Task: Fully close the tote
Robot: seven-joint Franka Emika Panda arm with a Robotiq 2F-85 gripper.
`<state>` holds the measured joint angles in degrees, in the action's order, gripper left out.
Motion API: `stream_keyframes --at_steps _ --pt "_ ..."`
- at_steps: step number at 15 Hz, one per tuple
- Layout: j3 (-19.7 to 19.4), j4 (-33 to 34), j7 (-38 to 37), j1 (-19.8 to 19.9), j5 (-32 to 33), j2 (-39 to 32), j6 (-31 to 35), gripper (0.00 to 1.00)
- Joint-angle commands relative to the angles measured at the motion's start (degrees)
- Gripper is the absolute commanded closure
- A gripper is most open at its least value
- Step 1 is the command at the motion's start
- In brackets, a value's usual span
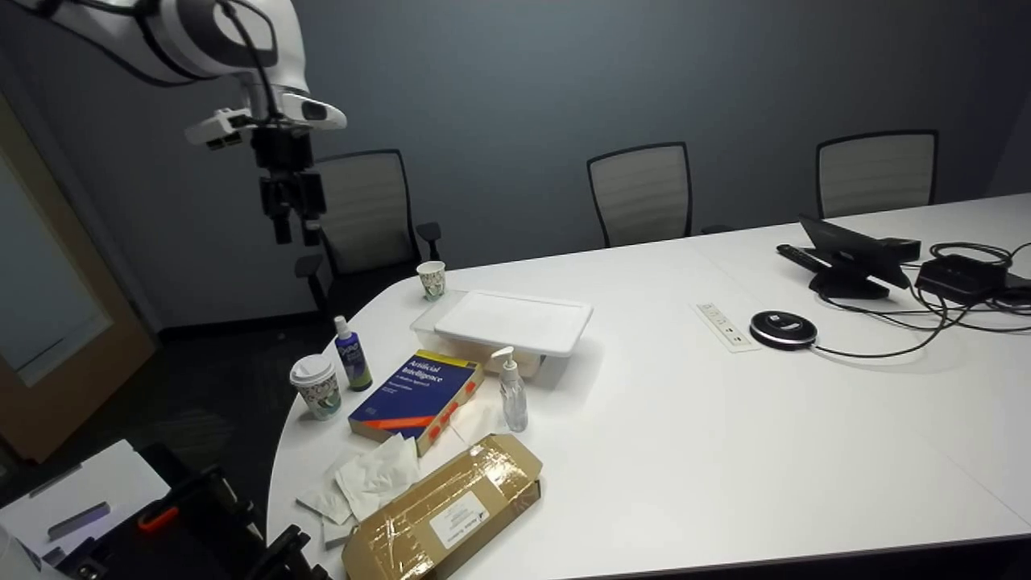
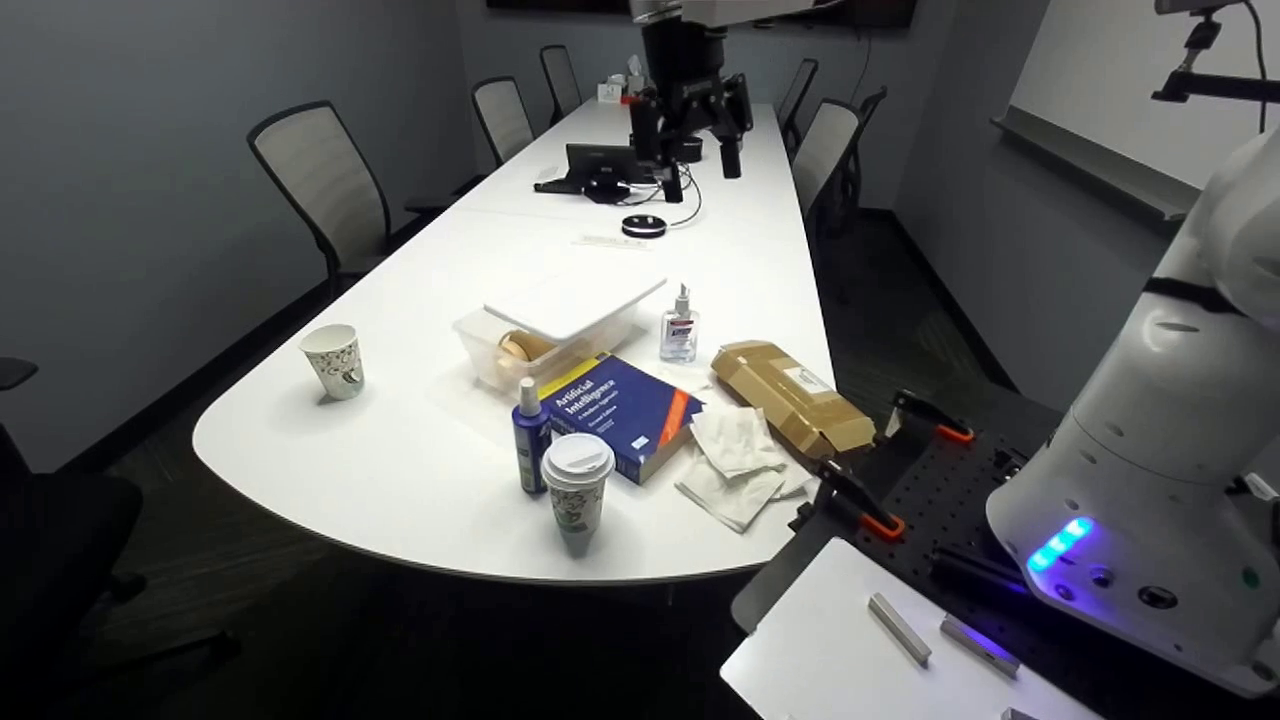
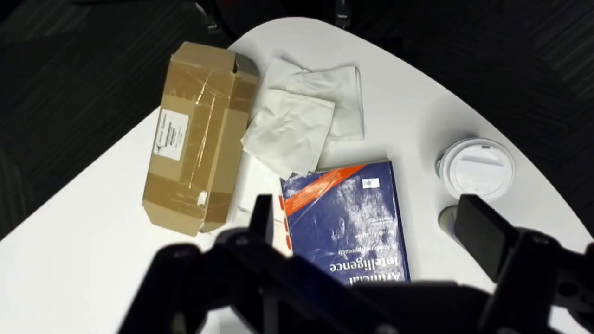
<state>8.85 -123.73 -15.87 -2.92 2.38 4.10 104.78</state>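
The tote (image 1: pixel 451 346) is a whitish translucent bin on the table, also seen in an exterior view (image 2: pixel 480 342). Its flat white lid (image 1: pixel 515 322) lies askew on top, shifted to one side and tilted; the lid also shows in an exterior view (image 2: pixel 570 303). One end of the bin is uncovered, and a tan object (image 2: pixel 528 347) shows inside. My gripper (image 1: pixel 296 234) is high above the table, apart from the tote and empty. In the wrist view its fingers (image 3: pixel 369 211) are spread wide. The tote is not recognisable in the wrist view.
The blue book (image 3: pixel 343 222) lies beside the tote. Around it are a sanitizer pump bottle (image 1: pixel 514 395), a purple spray bottle (image 2: pixel 531 440), a lidded cup (image 3: pixel 478 169), an open paper cup (image 2: pixel 335 360), napkins (image 3: pixel 297 125) and a tan cardboard package (image 3: pixel 195 139).
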Motion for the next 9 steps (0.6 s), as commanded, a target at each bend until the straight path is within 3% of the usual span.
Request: stream_keyframes --at_steps 1,9 --pt "-2.32 11.42 5.08 -0.29 2.41 -13.22 -0.02 0.0" --pt "-3.88 29.61 17.08 -0.78 1.84 -32.87 0.35 0.0"
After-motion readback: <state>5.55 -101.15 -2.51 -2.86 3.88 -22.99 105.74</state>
